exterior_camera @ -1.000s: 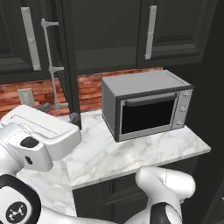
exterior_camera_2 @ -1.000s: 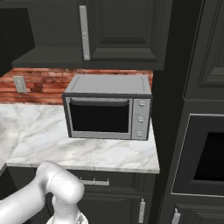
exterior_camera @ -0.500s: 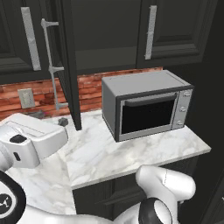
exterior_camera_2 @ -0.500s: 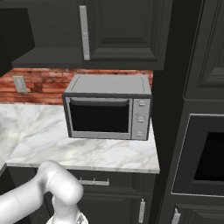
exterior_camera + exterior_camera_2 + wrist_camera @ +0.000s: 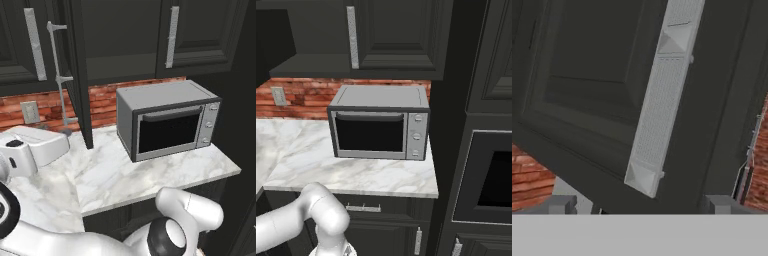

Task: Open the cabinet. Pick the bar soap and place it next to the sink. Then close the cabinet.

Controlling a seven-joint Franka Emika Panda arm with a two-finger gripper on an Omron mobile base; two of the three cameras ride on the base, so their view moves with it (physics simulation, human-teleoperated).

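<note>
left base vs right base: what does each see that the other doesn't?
Left base only: a cabinet door swung out edge-on, the bar handle on its face, and the robot's white hand low at left.
Right base only: a built-in wall oven at far right and the drawer handle under the counter.
Both: the microwave on the marble counter, brick backsplash, a wall outlet and black upper cabinets with silver bar handles.

Ahead of the gripper (image 5: pixel 640 204), the handle (image 5: pixel 662 95) runs off the top edge, and the cabinet (image 5: pixel 587 65) door is cut off at the top and left. The fingertips (image 5: pixel 559 204) are sunk in the bottom band. Past the door's right edge, a thin bar handle shows partly.
</note>
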